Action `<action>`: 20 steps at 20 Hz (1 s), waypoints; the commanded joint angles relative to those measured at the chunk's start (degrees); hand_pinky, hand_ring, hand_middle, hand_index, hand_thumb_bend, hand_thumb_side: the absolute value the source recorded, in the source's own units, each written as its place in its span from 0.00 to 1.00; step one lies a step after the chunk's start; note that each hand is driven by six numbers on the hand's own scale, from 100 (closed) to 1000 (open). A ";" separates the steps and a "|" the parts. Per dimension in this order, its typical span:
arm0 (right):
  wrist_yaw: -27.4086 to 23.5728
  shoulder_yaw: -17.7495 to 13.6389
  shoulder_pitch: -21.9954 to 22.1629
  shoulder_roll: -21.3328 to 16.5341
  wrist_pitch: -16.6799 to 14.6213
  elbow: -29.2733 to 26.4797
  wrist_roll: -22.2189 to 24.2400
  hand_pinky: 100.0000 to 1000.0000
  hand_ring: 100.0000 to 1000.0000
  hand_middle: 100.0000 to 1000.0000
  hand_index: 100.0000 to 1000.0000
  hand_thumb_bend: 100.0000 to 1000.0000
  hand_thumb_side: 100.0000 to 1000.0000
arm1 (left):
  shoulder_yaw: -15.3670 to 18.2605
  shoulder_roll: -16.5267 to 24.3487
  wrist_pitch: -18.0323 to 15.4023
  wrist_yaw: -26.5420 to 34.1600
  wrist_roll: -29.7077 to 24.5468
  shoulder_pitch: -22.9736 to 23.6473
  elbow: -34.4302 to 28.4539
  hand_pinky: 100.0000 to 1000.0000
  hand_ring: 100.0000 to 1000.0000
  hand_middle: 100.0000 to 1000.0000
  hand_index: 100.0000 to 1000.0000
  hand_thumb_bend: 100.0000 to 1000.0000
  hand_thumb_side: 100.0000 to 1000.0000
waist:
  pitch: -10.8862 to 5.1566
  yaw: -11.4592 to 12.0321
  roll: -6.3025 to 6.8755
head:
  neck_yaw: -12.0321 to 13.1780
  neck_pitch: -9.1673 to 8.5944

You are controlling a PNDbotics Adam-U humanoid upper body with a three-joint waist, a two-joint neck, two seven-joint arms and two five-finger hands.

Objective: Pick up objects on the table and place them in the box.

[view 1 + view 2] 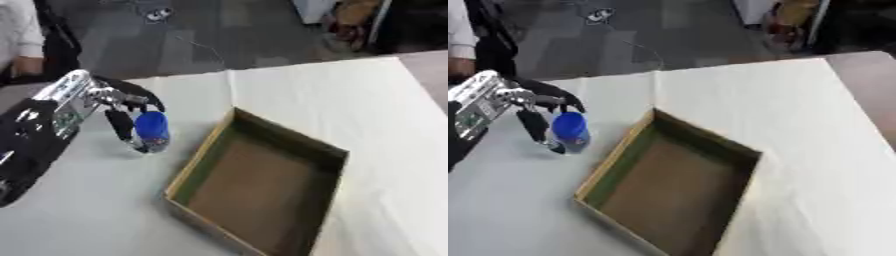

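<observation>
Worktop [367, 110] first: the open box [262, 185] sat empty near its front edge. Left robot hand [118, 107] was open round the blue-capped bottle [152, 131], just left of the box. Pick-up step, by my reckoning; next comes lifting it over the rim.

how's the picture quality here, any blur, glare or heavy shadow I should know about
Left eye view: soft all over, the left hand smeared around the blue bottle; glare on its silver wrist. Right eye view: equally soft; the box floor is in dim shadow, and the table is lit evenly and bright.
</observation>
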 commanded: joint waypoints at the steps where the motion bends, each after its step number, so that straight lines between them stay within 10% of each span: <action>1: -0.38 -0.24 -1.17 -0.76 -9.86 -0.87 10.19 0.00 0.34 0.34 0.25 0.00 0.74 | 1.21 1.95 -0.14 -0.50 0.50 -0.94 -0.24 0.73 0.80 0.98 0.97 0.56 0.26 | -0.53 -0.20 -0.06 | 0.15 -1.15; 20: -0.32 0.12 -2.46 -0.50 -9.60 -0.87 11.19 0.00 0.34 0.34 0.25 0.00 0.75 | 2.25 3.05 -0.14 -0.86 1.64 -1.12 0.46 0.67 0.79 0.97 0.97 0.51 0.21 | 0.70 -1.02 0.66 | 1.35 -1.56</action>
